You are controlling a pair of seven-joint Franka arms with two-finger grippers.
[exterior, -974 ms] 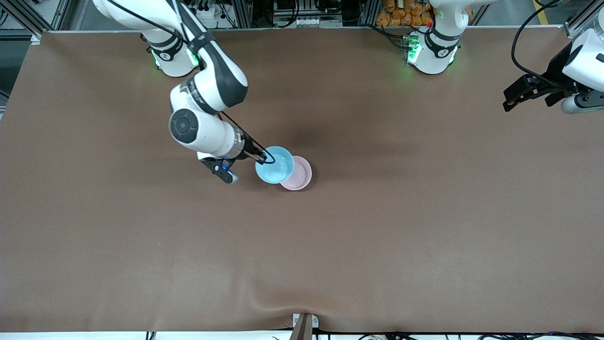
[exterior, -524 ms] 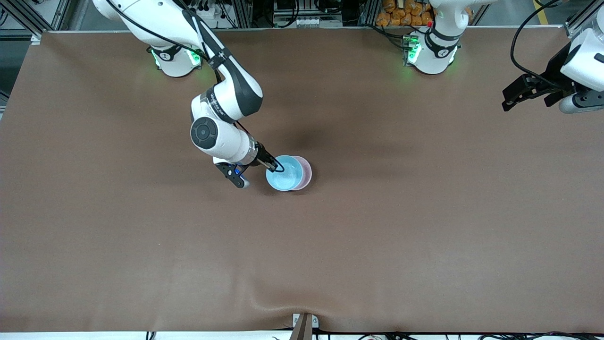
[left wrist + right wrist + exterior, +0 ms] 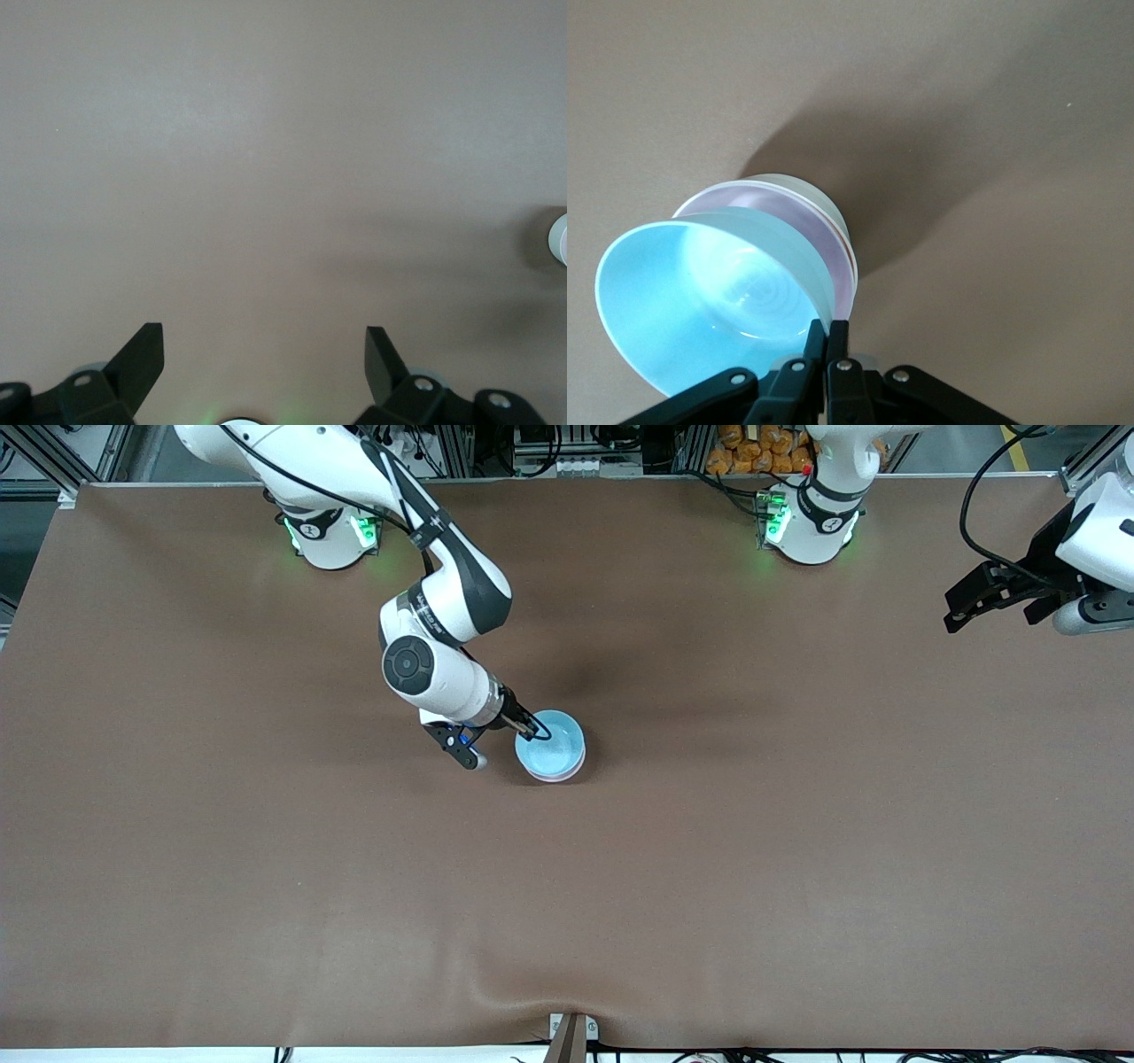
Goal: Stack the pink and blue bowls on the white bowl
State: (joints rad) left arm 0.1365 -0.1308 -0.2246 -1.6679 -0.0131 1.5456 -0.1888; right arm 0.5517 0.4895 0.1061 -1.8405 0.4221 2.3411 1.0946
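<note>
My right gripper (image 3: 537,734) is shut on the rim of the light blue bowl (image 3: 549,747) and holds it over the pink bowl (image 3: 555,778), of which only a thin rim shows in the front view. In the right wrist view the blue bowl (image 3: 709,297) is held tilted above the pink bowl (image 3: 837,266), which sits in the white bowl (image 3: 802,192). The right gripper (image 3: 827,339) pinches the blue rim. My left gripper (image 3: 961,608) waits open over the left arm's end of the table; its fingers (image 3: 142,359) frame bare cloth.
The brown table cloth (image 3: 709,824) lies flat around the stack. A small white round thing (image 3: 558,241) shows at the edge of the left wrist view. The arm bases (image 3: 811,522) stand along the table's edge farthest from the front camera.
My right gripper has carried the blue bowl toward the left arm's end, from beside the pink bowl to over it, so the pink bowl is now almost covered. The left arm has not moved.
</note>
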